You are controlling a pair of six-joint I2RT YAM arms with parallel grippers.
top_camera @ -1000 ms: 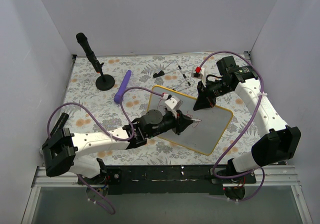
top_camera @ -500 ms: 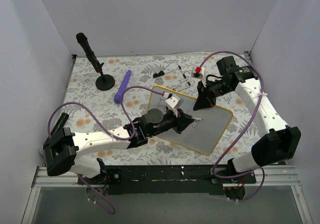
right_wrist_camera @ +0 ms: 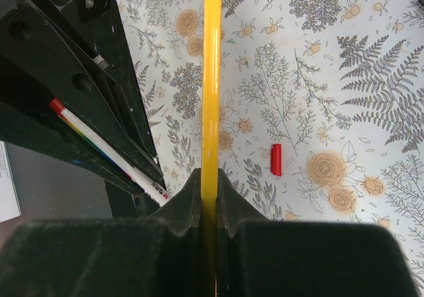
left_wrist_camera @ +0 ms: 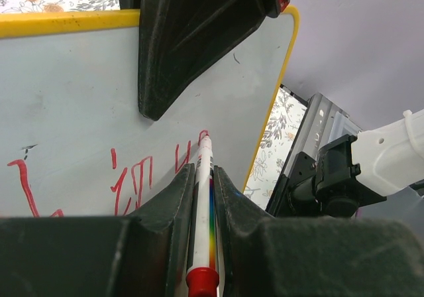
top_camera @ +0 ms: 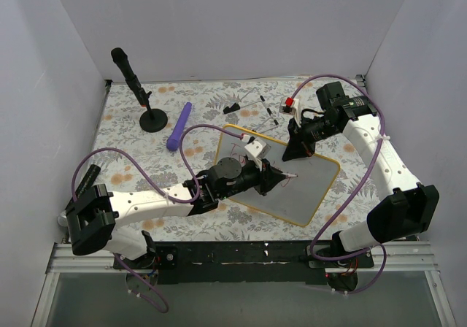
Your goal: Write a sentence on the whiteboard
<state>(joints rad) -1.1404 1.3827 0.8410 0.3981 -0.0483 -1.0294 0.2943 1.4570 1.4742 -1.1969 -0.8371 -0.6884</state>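
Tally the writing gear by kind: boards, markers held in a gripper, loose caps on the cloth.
Whiteboard: 1
Marker, in the left gripper: 1
Loose red cap: 1
Total: 3

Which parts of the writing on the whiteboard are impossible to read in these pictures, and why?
- Left wrist view: the sentence has its lower part hidden behind the left end effector.
- Top view: the letters are too small; the left arm covers some.
- Right wrist view: the whiteboard shows mostly its rim; no writing shows.
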